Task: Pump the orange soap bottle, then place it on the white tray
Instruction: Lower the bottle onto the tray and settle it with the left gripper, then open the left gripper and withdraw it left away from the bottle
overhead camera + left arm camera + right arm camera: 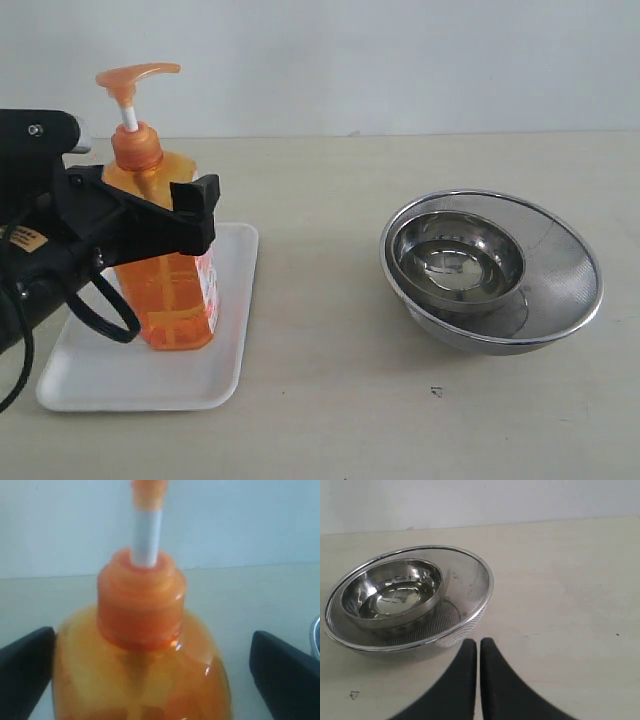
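Observation:
The orange soap bottle [175,300] stands upright on the white tray [150,385] at the left of the table, its pump head raised on the white stem. My left gripper [150,195] straddles the bottle's shoulder, one black finger [197,203] in front and the other behind. In the left wrist view the bottle [140,610] fills the space between the jaws of the left gripper [152,680], with a gap showing beside one finger [285,675], so the gripper is open. My right gripper [479,643] is shut on nothing, hovering over the table beside the steel bowls.
Nested round steel bowls [490,265] sit at the right of the table, a mesh strainer outermost; the right wrist view shows these bowls [410,597] just beyond the fingertips. Bare table lies between tray and bowls.

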Available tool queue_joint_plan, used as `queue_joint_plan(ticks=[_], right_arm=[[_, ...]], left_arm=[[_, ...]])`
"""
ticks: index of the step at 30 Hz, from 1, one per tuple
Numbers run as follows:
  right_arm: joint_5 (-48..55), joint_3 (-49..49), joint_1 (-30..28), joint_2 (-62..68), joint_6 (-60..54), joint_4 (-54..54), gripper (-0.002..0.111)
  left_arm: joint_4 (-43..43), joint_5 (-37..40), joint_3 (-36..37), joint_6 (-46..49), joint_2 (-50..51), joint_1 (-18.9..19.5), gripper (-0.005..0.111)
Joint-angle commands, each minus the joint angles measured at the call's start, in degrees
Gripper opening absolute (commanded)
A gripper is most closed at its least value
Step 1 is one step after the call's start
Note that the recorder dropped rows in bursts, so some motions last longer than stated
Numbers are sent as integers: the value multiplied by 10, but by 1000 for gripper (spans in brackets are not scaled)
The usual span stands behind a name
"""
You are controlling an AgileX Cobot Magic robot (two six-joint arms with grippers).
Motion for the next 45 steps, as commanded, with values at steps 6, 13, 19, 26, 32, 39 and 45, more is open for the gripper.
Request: queue_joint_plan(ticks=[6,13,19,26,32,39,45], right_arm=[[-7,0,-1,-2,0,0,0],[-7,0,-1,-2,0,0,0],[-7,0,-1,-2,0,0,0],[-7,0,-1,-2,0,0,0],[-7,0,-1,-2,0,0,0],[-4,0,-1,-2,0,0,0],[-2,0,-1,-2,0,0,0]], left_arm=[[-127,3,31,109,-56,1,97],[-136,16,73,108,-123,-1,97],[-95,92,78,105,-172,-1,97],[-88,136,78,107,-214,-1,97],[-88,182,78,107,-231,-1,97],[-88,182,104,107,-259,-1,97],[-82,212,143,78,-302,-1,97]])
